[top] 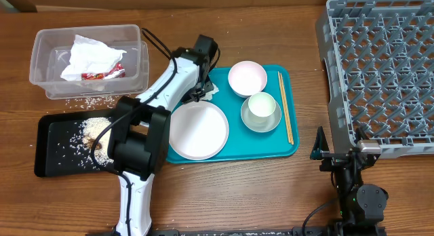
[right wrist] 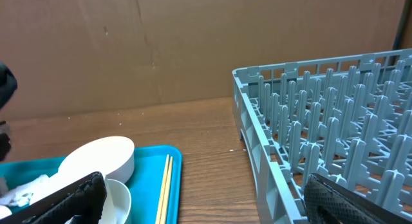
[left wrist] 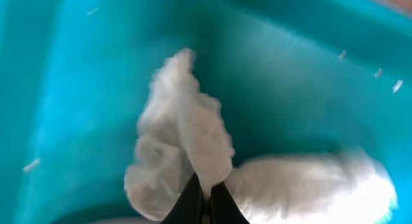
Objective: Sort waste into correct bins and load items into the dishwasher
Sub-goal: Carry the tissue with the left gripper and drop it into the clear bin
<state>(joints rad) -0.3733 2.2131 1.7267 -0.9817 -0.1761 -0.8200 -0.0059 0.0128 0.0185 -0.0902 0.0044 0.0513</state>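
Observation:
My left gripper point(left wrist: 206, 193) is shut on a crumpled white napkin point(left wrist: 187, 121) just over the teal tray point(left wrist: 77, 89), at its far left corner point(top: 209, 91). Another napkin point(top: 88, 54) and a red sauce packet point(top: 103, 74) lie in the clear tub point(top: 140, 60). Rice and brown scraps point(top: 95, 134) lie on the black tray point(top: 51, 151). On the teal tray point(top: 237, 146) are the white plate point(top: 198, 129), bowl point(top: 247, 78), cup point(top: 262, 105) in the grey dish point(top: 247, 121), and chopsticks point(top: 285, 107). My right gripper point(top: 341, 149) is open and empty beside the rack point(top: 380, 66).
Loose rice grains lie on the wooden table between the tub and the black tray. The right wrist view shows the bowl point(right wrist: 96, 158), cup point(right wrist: 119, 195), chopsticks point(right wrist: 164, 185) and the rack's near corner point(right wrist: 257, 121), with a brown wall behind.

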